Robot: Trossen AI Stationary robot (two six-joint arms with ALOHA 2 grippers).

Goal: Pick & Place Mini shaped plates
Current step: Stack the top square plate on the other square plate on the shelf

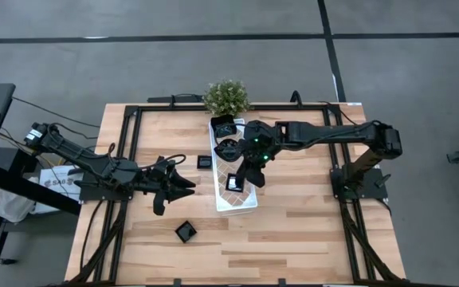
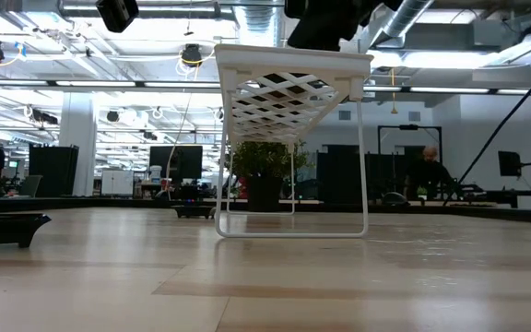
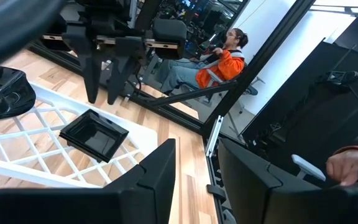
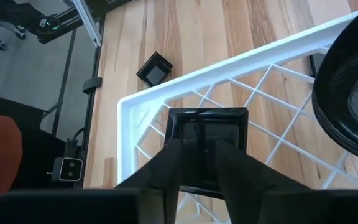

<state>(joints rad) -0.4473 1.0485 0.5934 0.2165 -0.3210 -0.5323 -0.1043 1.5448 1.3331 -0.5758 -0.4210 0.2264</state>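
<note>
The right gripper (image 4: pixel 197 162) is hanging just over a square black dish (image 4: pixel 207 134) that is lying flat on the white lattice tray (image 1: pixel 245 206), near the tray's end closest to the table's front edge. In the right wrist view the two dark fingers (image 4: pixel 166 165) are standing a little apart, tips reaching over the dish's near rim; I cannot tell whether they are touching it, and nothing is being lifted. The dish is looking glossy, with a raised rim and a shallow flat well that is catching reflections. Being square, it is showing no long axis; its sides are running roughly in line with the tray's edges.

Farther along the tray a larger rounded black dish (image 1: pixel 228 149) is sitting, and another dark dish (image 1: pixel 222 126) beyond it near the potted plant (image 1: pixel 226 96). Two small square dishes are lying on the wooden table (image 1: pixel 309 239): one (image 1: pixel 204 161) beside the tray, one (image 1: pixel 185 231) toward the front edge.

The left gripper (image 1: pixel 183 185) is waiting over the table left of the tray, fingers parted and holding nothing
</note>
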